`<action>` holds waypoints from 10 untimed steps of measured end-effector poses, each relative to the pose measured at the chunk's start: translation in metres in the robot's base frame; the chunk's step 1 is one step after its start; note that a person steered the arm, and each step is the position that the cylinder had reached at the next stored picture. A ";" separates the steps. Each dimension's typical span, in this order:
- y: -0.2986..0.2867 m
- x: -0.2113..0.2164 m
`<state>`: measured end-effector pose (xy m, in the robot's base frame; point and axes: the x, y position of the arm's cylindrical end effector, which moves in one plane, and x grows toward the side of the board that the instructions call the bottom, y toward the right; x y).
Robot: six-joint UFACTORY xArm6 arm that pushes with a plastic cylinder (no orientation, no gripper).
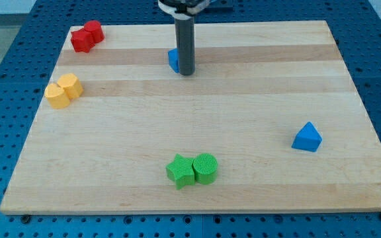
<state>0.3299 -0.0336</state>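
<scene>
My tip rests on the wooden board near the view's top centre. It stands just right of a small blue block, touching or almost touching it; the rod hides most of that block, so its shape is unclear. A blue triangular block lies far off at the view's right. A green star block and a green cylinder sit side by side near the view's bottom centre.
Two red blocks sit pressed together at the board's top left corner. Two yellow blocks sit pressed together at the left edge. A blue perforated table surrounds the board.
</scene>
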 end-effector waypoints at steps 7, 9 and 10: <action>-0.064 -0.015; 0.006 -0.064; 0.005 -0.079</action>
<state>0.2510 -0.0286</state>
